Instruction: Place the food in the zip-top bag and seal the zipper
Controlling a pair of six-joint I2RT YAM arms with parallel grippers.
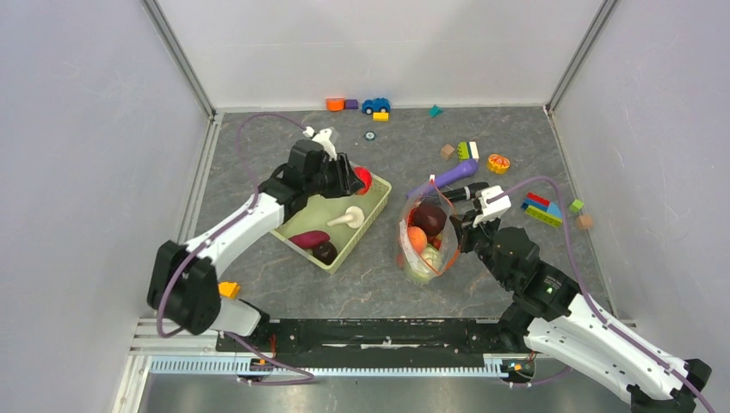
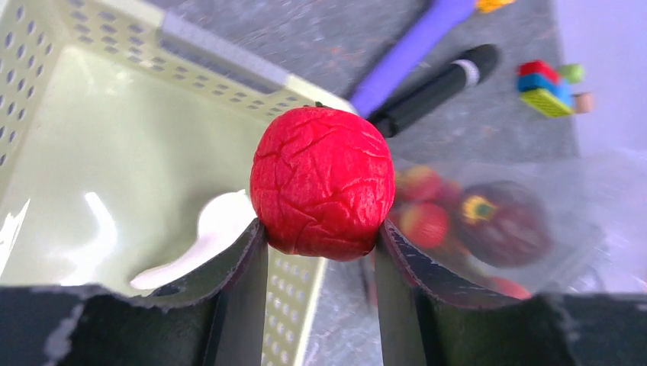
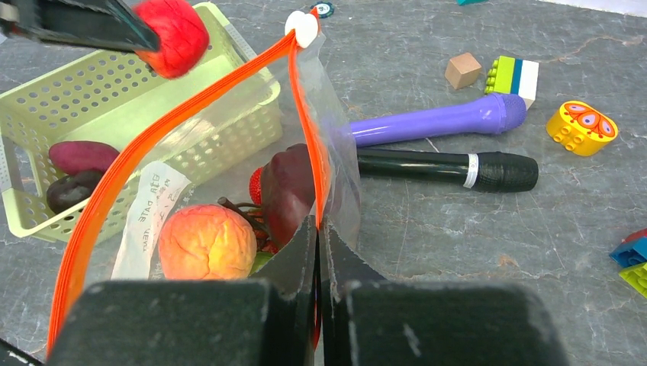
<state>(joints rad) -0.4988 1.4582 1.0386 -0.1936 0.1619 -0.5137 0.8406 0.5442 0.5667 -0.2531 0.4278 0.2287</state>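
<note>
The left end effector (image 2: 320, 232) pinches a red apple (image 2: 320, 179) between its two fingers, holding it in the air above the far right corner of the light-green basket (image 1: 291, 236), just left of the bag. The right end effector (image 3: 319, 229) is pressed together on the near right edge of the clear bag (image 3: 229, 145), holding it up from the table (image 1: 370, 280) with its mouth gaping. The orange zipper (image 3: 152, 130) is parted into two strips that meet at the far end by a white slider (image 3: 304, 27).

Inside the bag lie a peach apple (image 3: 206, 242) and a dark purple piece (image 3: 286, 191), with more fruit half hidden under them. A white label (image 3: 149, 217) shows on the bag's left wall. In the basket are a white mushroom (image 1: 346, 218) and two purple pieces (image 1: 312, 238) at its near end.

Right of the bag, a purple stick (image 3: 439, 122) and a black microphone (image 3: 446, 168) lie side by side on the table. Building blocks (image 3: 513, 75) and a round yellow toy block lie farther right.
</note>
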